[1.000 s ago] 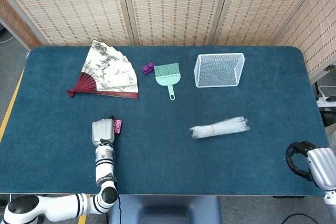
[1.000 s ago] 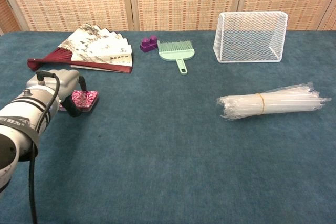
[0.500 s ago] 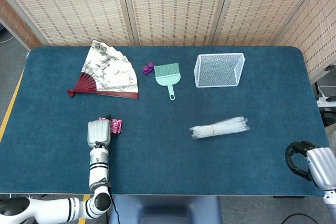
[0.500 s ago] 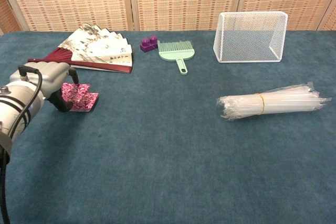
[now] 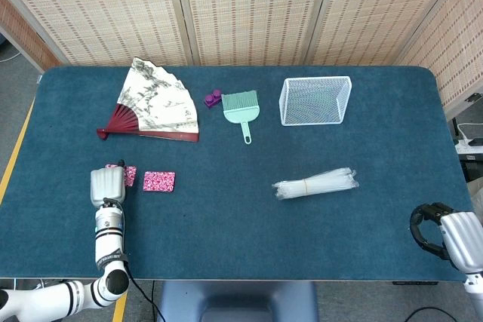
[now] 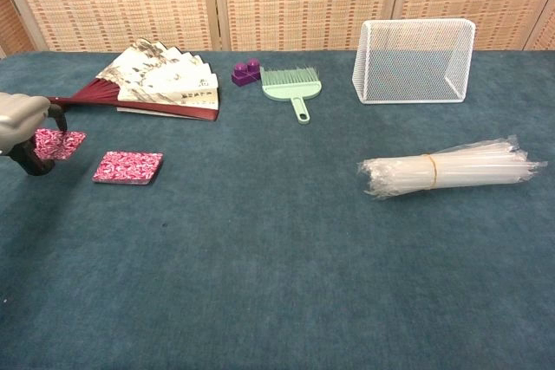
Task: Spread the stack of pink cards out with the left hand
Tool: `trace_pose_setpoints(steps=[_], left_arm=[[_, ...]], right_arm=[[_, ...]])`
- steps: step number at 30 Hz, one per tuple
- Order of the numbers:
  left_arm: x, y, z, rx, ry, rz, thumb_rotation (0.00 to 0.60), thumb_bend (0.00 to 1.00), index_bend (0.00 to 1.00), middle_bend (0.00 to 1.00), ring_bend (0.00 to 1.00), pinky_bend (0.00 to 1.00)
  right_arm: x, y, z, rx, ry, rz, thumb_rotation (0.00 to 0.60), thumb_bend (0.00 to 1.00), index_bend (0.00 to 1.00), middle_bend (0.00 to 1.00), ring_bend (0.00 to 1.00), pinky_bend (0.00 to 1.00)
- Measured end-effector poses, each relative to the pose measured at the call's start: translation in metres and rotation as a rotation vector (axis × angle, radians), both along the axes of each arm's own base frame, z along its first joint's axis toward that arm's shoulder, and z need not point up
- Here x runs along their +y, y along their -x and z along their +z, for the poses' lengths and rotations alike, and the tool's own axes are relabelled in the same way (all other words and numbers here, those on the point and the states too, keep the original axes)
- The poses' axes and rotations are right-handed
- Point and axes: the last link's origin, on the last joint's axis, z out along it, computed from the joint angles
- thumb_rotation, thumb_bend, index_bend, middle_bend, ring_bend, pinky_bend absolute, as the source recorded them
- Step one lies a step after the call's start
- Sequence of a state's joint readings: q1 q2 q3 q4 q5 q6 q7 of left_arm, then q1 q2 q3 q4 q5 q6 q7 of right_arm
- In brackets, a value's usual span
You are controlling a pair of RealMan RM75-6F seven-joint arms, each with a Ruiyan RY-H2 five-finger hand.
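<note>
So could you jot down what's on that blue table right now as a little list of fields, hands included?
Surface: dark blue felt table
Task item: stack of pink patterned cards, lying flat
Separated card: pink card at the left hand, apart from the stack
Right hand: at the table's near right corner, fingers curled, holding nothing
Back row: open paper fan, purple block, green brush, white wire basket
Middle: bundle of clear plastic straws

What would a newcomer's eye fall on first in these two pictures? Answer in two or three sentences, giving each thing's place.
The open paper fan at the far left of the blue table, then the white wire basket at the far right. Nearer, the left hand holds pink cards beside the remaining pink stack.
</note>
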State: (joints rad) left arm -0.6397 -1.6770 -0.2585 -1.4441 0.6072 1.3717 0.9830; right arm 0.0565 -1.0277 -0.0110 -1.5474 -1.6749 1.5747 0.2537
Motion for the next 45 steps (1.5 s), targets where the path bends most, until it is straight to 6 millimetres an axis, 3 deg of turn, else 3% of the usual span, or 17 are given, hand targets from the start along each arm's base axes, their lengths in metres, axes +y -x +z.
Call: trace_pose_setpoints(steps=[10,23,29,37,45], left_arm=[[0.005,0.047,0.006,0.015,-0.005,0.085,0.6,0.39,0.26,1.0,1.0,1.0],[0.0,0.049,-0.008,0.011,0.024,0.096,0.6,0.35,0.12,1.0,1.0,1.0],[-0.004,0.036,-0.01,-0.018,0.038,0.065,0.6,0.35,0.13,1.0,1.0,1.0],[-0.016,-0.011,-0.015,-0.112,0.07,-0.045,0.6,0.35,0.19,1.0,1.0,1.0],[-0.019,-0.047,-0.04,-0.116,0.135,-0.096,0.6,0.34,0.2,1.0,1.0,1.0]], right_arm=[[0.0,0.0,-0.002,0.005,-0.012,0.0,0.6,0.46,0.64,0.58,0.52,0.8],[0.001,0.0,0.0,0.0,-0.01,0.002,0.6,0.46,0.64,0.58,0.52,0.8],[0.0,0.0,0.0,0.001,-0.01,0.001,0.6,0.46,0.64,0.58,0.52,0.8],[0.0,0.0,-0.001,0.003,-0.015,0.0,0.6,0.46,0.64,0.58,0.52,0.8],[0.0,0.0,0.002,-0.006,-0.009,0.001,0.6,0.46,0.64,0.58,0.52,0.8]])
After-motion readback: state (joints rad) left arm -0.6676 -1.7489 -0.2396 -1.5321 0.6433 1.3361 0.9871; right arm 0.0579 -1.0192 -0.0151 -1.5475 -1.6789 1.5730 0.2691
